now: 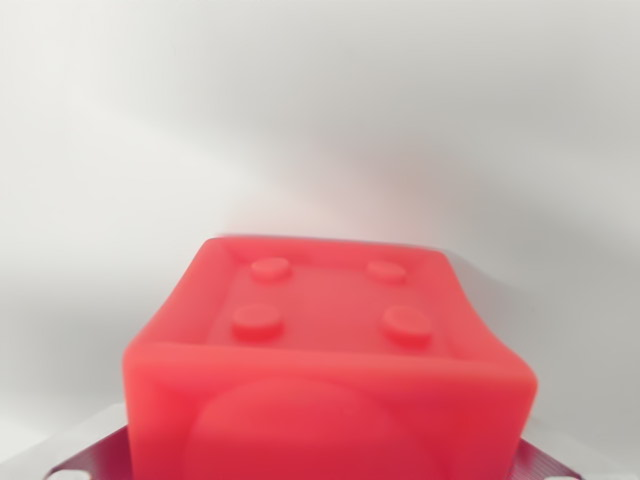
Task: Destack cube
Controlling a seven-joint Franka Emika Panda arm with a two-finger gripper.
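A red cube [330, 350] fills the lower half of the wrist view, very close to the camera and slightly blurred. Its top face has a recessed square with four round studs, and its near face carries a large round bump. My gripper [320, 462] sits around it. A ribbed metal finger [92, 455] shows at the bottom left and the other finger [548, 466] at the bottom right, both pressed against the cube's sides. Whatever lies under the cube is hidden, and no second cube is in view.
A plain white surface [320, 120] spreads behind and around the cube, with soft grey shading and a faint red glow just past the cube's far edge.
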